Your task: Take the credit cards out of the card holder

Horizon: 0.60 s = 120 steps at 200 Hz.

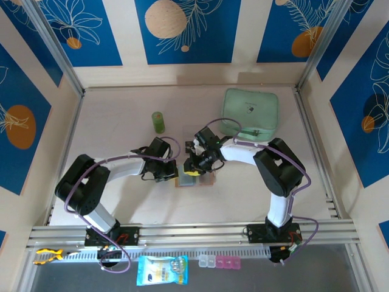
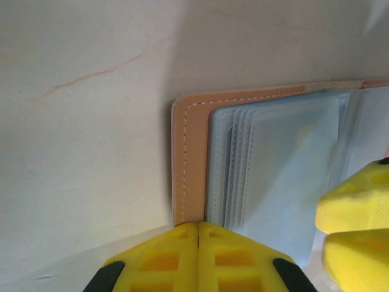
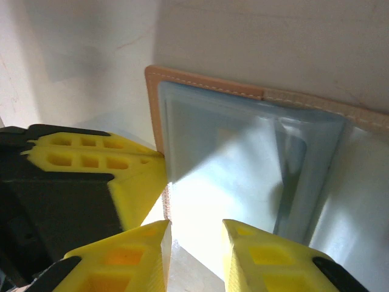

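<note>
Pale tabletop (image 1: 121, 109) under blue-panelled walls carried the card holder (image 2: 185, 158), lying open at the middle between both arms (its clear sleeves faced up, fanned slightly). The left hand (image 2: 198, 226) had its fingers pressed together, tips at the holder's tan edge. The right hand (image 3: 196, 228) hung just over the sleeves with fingers apart, nothing plainly gripped. A mint pouch (image 1: 250, 111) lay well behind.

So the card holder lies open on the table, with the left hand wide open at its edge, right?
Not quite. The left wrist view shows the left hand shut, not wide open, at the edge of the card holder, which does lie open on the table.
</note>
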Each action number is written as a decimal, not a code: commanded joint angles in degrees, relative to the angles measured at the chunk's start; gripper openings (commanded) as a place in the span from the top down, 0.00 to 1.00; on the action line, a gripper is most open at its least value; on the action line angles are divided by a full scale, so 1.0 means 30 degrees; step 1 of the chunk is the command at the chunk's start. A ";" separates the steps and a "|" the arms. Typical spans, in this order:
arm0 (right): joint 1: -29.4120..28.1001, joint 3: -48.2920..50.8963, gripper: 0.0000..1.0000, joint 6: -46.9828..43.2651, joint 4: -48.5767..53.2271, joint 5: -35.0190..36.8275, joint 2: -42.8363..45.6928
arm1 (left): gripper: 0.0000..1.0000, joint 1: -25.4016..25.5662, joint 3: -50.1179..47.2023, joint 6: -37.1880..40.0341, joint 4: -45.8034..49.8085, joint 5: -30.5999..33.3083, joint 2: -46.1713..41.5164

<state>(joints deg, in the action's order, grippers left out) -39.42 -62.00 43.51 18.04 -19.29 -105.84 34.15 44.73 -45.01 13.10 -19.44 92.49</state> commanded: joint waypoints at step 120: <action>-0.0190 -0.0369 0.72 -0.0840 0.2179 0.1569 0.0058 | 0.96 0.0156 -0.0003 0.0385 0.0766 0.0445 0.0313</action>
<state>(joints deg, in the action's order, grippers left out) -39.75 -62.35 42.06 21.04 -16.43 -106.30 34.15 44.73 -44.84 13.08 -19.42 92.73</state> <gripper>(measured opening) 0.283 0.061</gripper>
